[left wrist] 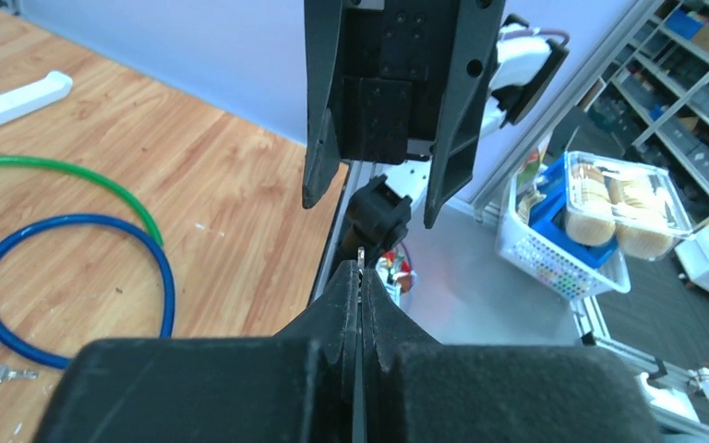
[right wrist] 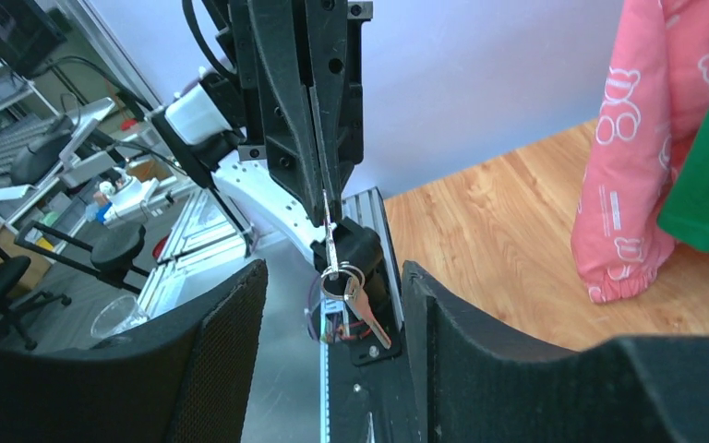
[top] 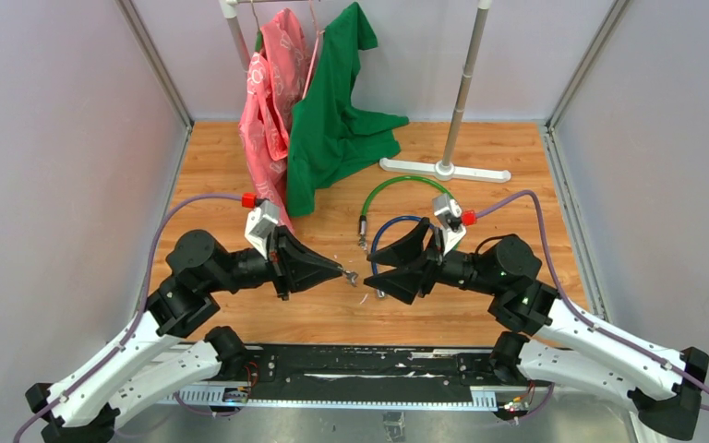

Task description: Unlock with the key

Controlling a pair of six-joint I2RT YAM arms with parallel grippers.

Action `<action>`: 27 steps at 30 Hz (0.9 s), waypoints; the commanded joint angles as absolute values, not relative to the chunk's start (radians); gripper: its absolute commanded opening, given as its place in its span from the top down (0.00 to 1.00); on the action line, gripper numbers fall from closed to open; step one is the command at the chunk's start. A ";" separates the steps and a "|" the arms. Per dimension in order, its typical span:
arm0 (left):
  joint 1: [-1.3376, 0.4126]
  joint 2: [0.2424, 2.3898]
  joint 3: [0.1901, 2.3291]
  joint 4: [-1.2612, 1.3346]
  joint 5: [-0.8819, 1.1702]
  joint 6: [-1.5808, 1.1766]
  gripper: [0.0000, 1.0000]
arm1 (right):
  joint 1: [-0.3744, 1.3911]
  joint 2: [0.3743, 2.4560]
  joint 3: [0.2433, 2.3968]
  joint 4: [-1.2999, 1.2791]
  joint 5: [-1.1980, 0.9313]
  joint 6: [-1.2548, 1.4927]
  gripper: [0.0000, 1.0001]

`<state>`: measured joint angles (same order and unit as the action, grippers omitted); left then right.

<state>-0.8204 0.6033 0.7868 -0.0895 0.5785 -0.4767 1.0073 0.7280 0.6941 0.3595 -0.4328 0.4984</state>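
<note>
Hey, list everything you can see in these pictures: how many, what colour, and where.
key ring: one, silver, with keys, hanging from the left gripper's tips
blue cable lock: one, blue loop, lying mid-table
green cable lock: one, green loop, lying just behind the blue one
pink garment: one, pink, hanging on the rack at the back
green garment: one, green, hanging beside the pink one
clothes rack: one, white foot and grey pole, back of the table
table: one, wood-coloured top
basket: one, white, beyond the table edge, holding packs
left gripper: black, shut on the keys
right gripper: black, open, facing the left gripper
</note>
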 commanded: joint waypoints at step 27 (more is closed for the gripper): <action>-0.822 0.568 0.776 0.104 0.524 -0.626 1.00 | 1.002 0.878 0.772 0.648 -0.519 0.597 0.63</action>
